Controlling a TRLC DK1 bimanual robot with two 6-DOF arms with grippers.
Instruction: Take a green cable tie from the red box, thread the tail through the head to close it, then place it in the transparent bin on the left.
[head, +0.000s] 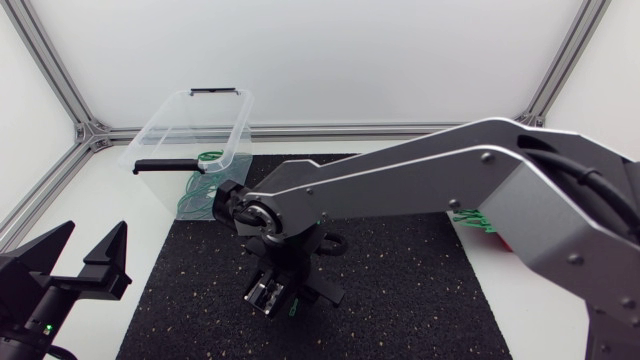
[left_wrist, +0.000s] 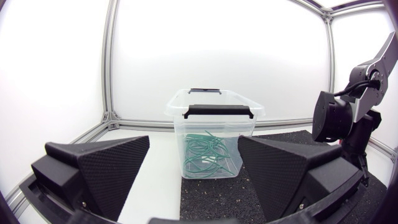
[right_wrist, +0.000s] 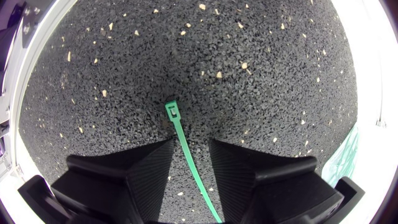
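A straight green cable tie (right_wrist: 184, 149) lies flat on the black mat (right_wrist: 199, 56). It runs between the fingers of my right gripper (right_wrist: 191, 144), with its head (right_wrist: 171, 111) just ahead of them. Those fingers stand apart on either side and the tie touches neither, so the gripper is open. From above, the right gripper (head: 268, 292) points down at the middle of the mat. My left gripper (head: 92, 232) is open and empty at the near left. The transparent bin (head: 160, 125) stands at the back left, holding several green ties (left_wrist: 205, 152). The red box (head: 503, 243) peeks out behind my right arm.
The right arm (head: 420, 170) spans the table from the right edge to the mat's centre. It also shows beside the bin (left_wrist: 180, 106) in the left wrist view. The bin has black handles (left_wrist: 221, 112). A metal frame (head: 90, 135) borders the table.
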